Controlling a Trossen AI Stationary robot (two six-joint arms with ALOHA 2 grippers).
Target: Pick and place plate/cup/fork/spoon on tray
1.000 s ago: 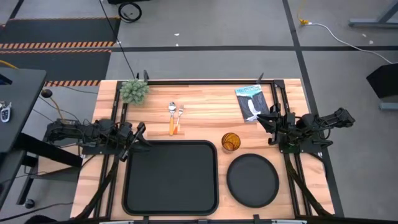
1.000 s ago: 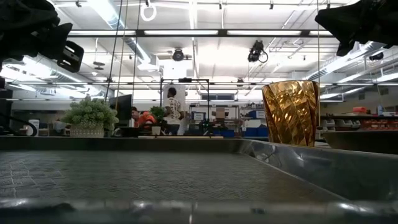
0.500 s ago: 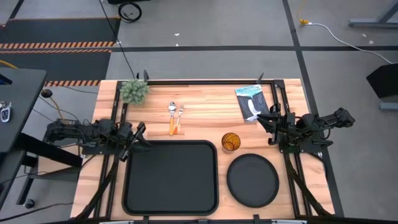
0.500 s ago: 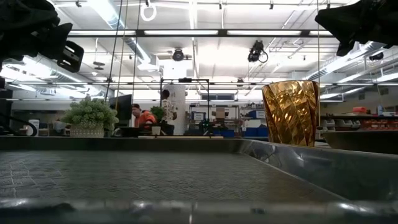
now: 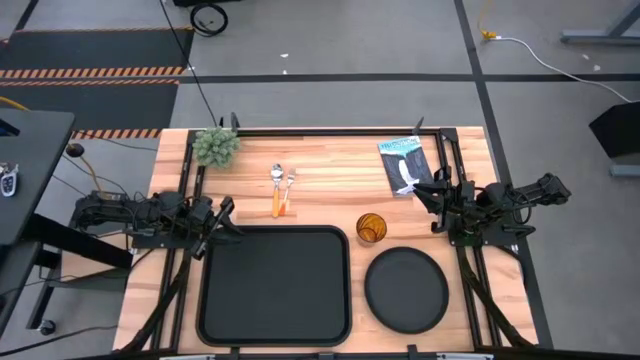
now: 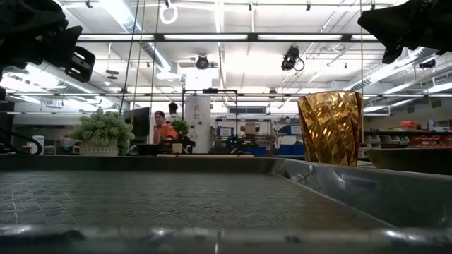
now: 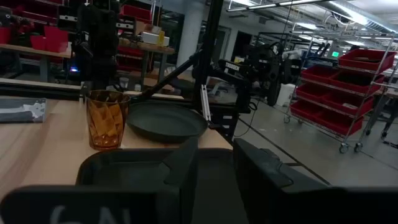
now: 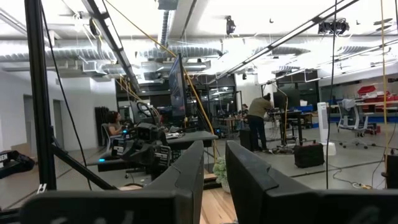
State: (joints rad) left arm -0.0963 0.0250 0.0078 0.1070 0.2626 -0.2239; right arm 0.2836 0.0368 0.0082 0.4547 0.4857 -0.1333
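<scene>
1. Tray bare. Plate just beside its right edge; cup near the tray's far right corner; spoon and fork side by side beyond the far rim.
2. Left pincer at the tray's far left corner, right pincer right of the cup; both spread, pinching nothing.
3. Risks: the cup could tip if nudged; the flat plate may slip a rim pinch; a grab could catch spoon and fork together.
4. Open bench mid-far side; plant and booklet flank it.

The wooden table carries a tray at its near edge, a plate right of it, a cup, spoon, fork, a plant and a booklet near the far edge.
</scene>
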